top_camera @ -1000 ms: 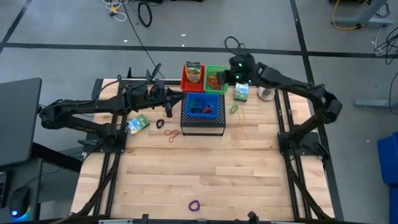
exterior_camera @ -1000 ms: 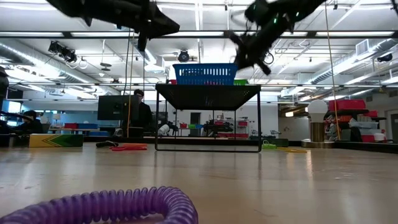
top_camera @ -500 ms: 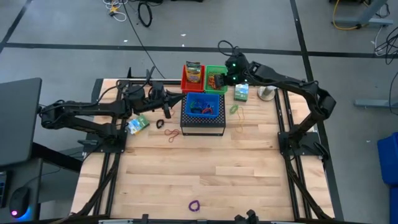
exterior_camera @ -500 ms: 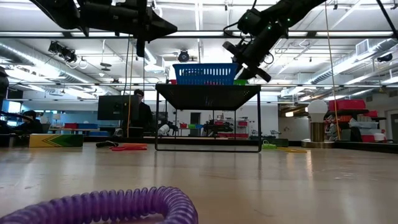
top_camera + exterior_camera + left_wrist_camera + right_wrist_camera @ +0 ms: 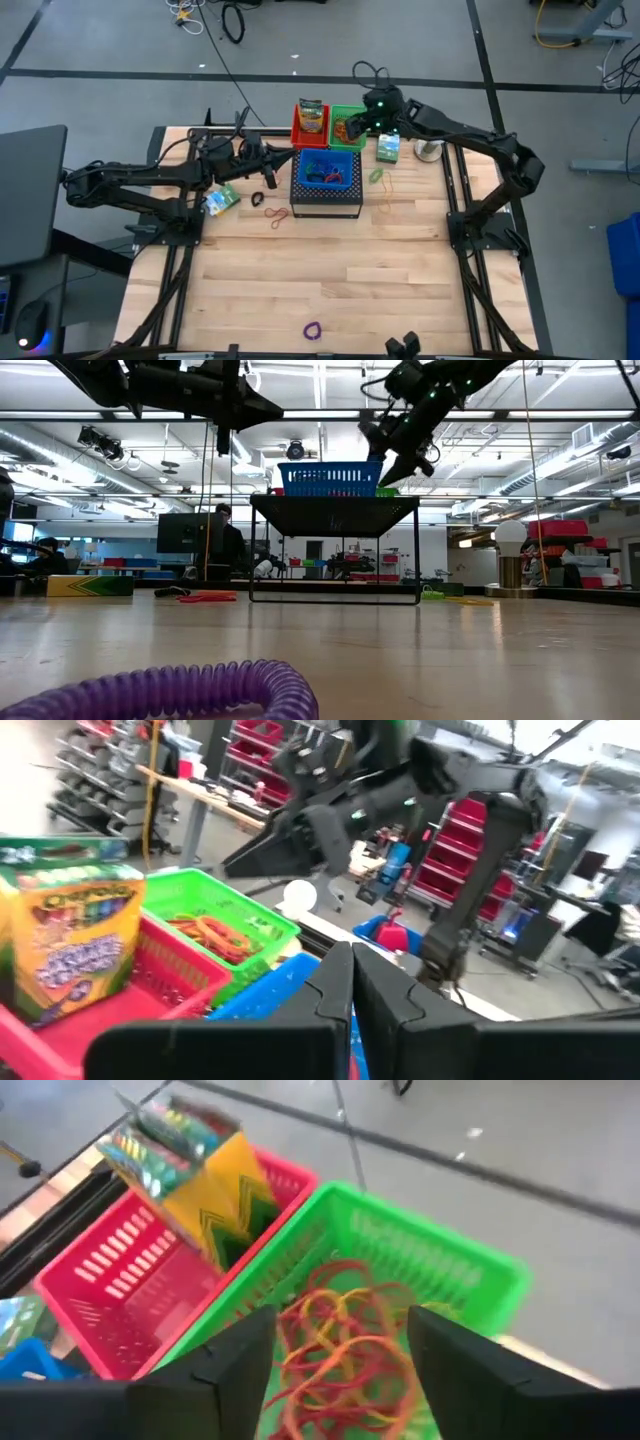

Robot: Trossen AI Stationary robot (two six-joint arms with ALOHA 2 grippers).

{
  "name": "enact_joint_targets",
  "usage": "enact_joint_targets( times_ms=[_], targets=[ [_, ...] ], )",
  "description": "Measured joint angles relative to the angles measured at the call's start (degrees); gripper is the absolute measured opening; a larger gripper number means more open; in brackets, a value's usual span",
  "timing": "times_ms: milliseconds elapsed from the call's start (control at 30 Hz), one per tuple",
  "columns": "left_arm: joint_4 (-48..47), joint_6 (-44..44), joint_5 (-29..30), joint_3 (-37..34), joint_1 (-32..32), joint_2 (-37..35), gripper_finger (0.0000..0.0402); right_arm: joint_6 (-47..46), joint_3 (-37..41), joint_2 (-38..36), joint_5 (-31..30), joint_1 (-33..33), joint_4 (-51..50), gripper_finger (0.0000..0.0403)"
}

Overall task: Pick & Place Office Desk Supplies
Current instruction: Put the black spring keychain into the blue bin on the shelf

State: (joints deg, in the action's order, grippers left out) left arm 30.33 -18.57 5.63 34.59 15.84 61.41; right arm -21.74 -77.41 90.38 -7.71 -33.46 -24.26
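My right gripper (image 5: pixel 340 1330) hangs open over the green basket (image 5: pixel 348 128), fingers pointing down at the heap of red, orange and tan rubber bands (image 5: pixel 345 1345) lying in it. Beside that stands a red basket (image 5: pixel 310 128) holding a crayon box (image 5: pixel 311 114). My left gripper (image 5: pixel 268 168) is shut, in the air left of the blue basket (image 5: pixel 327 172), which sits on the black perforated box (image 5: pixel 325 206). A small dark part of the gripper shows just under the left fingers. Loose bands (image 5: pixel 277 218) and two green-white boxes (image 5: pixel 388 150) (image 5: pixel 222 198) lie on the table. My left gripper is shut, and a small dark part of it shows right under its fingers in the high view. The left wrist view shows nothing between the fingers.
A white ball on a stand (image 5: pixel 428 150) is at the far right. More bands lie right of the black box (image 5: pixel 377 177) (image 5: pixel 385 208), a dark loop (image 5: pixel 257 199) to its left. A purple coiled loop (image 5: pixel 313 329) lies near the front edge, amid bare wood.
My right gripper has opened while staying over the green basket.
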Motion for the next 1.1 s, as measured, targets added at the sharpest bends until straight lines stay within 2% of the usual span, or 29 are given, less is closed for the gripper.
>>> enact_joint_targets(
  times_ms=[100,267,367,567,767,933,1100],
  targets=[
    [0.32,2.32,0.38,0.0,-0.09,0.0,0.0006,4.87,0.0,-3.34,-2.38,0.23,-0.43,0.0189],
    [0.21,1.41,1.02,0.0,-0.01,0.0,0.0006,11.59,0.23,-9.89,-7.81,2.28,-4.13,0.0078],
    [-0.63,1.99,2.49,0.0,-0.09,0.0,0.0006,11.83,5.51,-14.5,-8.73,3.39,-1.87,0.0016],
    [-2.49,2.25,4.8,0.0,-0.11,0.0,0.0006,2.5,24.14,-25.72,-9.38,7.89,8.71,0.0015],
    [-4.94,1.58,4.89,0.0,-0.11,0.0,0.0007,-8.24,35.21,-34.58,-17.74,14.44,9.16,0.0008],
    [-7.13,1.12,4.99,0.0,-0.15,0.0,0.0006,-17.18,41.5,-36.43,-19.39,17.14,9.13,0.0004],
    [-7.42,2.07,10.0,0.0,-3.57,0.0,0.0005,-28.7,49.26,-36.38,-15.29,17.42,12.19,0.0007]
  ],
)
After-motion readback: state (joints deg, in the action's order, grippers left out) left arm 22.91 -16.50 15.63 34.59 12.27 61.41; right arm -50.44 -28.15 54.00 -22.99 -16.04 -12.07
